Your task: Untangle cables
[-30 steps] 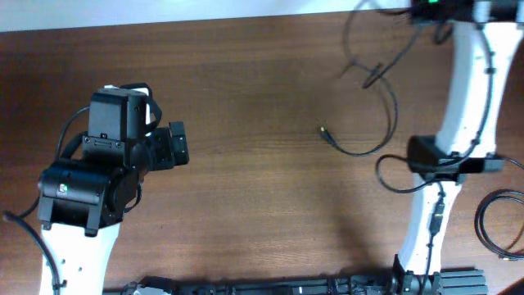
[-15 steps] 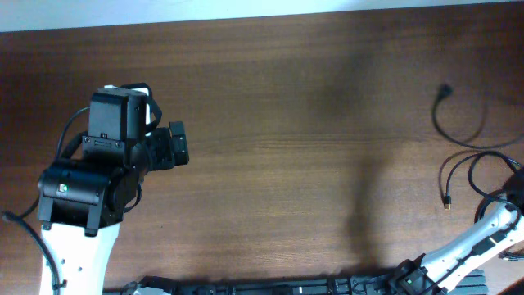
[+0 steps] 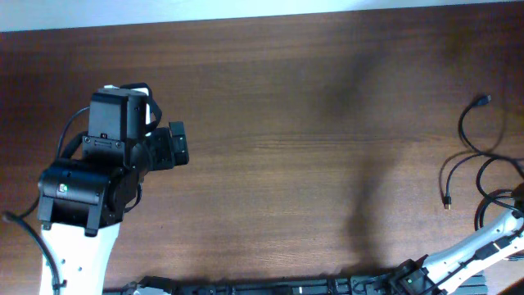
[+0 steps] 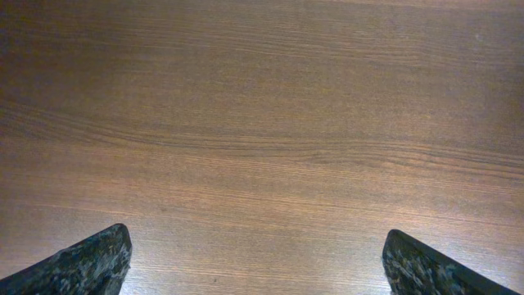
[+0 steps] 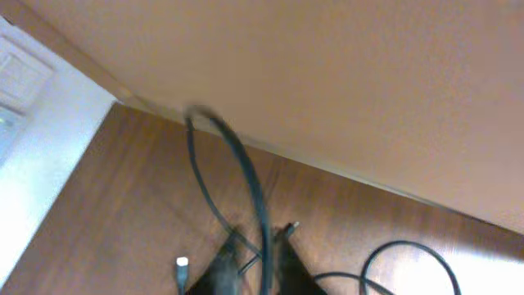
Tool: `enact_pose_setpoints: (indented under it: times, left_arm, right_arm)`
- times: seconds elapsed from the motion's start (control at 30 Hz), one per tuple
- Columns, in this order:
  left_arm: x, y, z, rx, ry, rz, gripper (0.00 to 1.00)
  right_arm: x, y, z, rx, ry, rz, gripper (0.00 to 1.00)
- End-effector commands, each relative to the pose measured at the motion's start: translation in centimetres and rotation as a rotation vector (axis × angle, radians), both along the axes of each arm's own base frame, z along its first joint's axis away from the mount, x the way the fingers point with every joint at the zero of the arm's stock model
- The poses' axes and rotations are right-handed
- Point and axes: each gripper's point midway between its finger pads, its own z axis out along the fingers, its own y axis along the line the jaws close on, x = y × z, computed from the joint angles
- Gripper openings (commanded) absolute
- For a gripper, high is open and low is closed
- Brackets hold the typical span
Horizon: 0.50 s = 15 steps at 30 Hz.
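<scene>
The cables (image 3: 468,141) are thin black cords lying in loose loops at the table's far right edge, with one plug (image 3: 485,100) up top and another (image 3: 447,202) lower down. In the blurred right wrist view my right gripper (image 5: 260,264) has its jaws close together on a black cable (image 5: 246,176) that arcs upward from between them. A white-tipped plug (image 5: 182,264) lies to its left and a cable loop (image 5: 401,258) to its right. Overhead, only the right arm's white link (image 3: 483,244) shows. My left gripper (image 3: 178,147) (image 4: 257,246) is open and empty over bare wood, far from the cables.
The brown wooden table (image 3: 278,123) meets a white wall or floor strip (image 5: 41,156) at its far edge. The left arm's black body (image 3: 90,184) stands at the left. A dark rail (image 3: 270,288) runs along the table's front edge.
The right arm has swung from the upper right down to the lower right corner, pulling the cables from the table's middle right to its right edge. The left arm has not moved.
</scene>
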Motion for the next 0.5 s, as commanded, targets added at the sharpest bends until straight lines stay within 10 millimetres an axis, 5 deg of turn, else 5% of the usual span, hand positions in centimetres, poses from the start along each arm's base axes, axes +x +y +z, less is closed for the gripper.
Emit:
enact_pose_setpoints:
  times: [0.0,0.07,0.2,0.47]
  left_arm:
    - [-0.1,0.2,0.5,0.008,-0.016,0.000,0.99]
    - [-0.1,0.2,0.5,0.008,-0.016,0.000,0.99]
    - [-0.1,0.2,0.5,0.008,-0.016,0.000,0.99]
    - [-0.1,0.2,0.5,0.008,-0.016,0.000,0.99]
  right_arm:
    - [-0.5,0.4,0.4,0.000,0.003,-0.011,0.53]
    - [-0.6,0.6,0.1,0.015,0.012,-0.011,0.72]
    - [-0.4,2.1,-1.1,0.091,0.015,0.034,0.91]
    - [6.6,10.2,-1.4,0.259,-0.119,0.501,0.97]
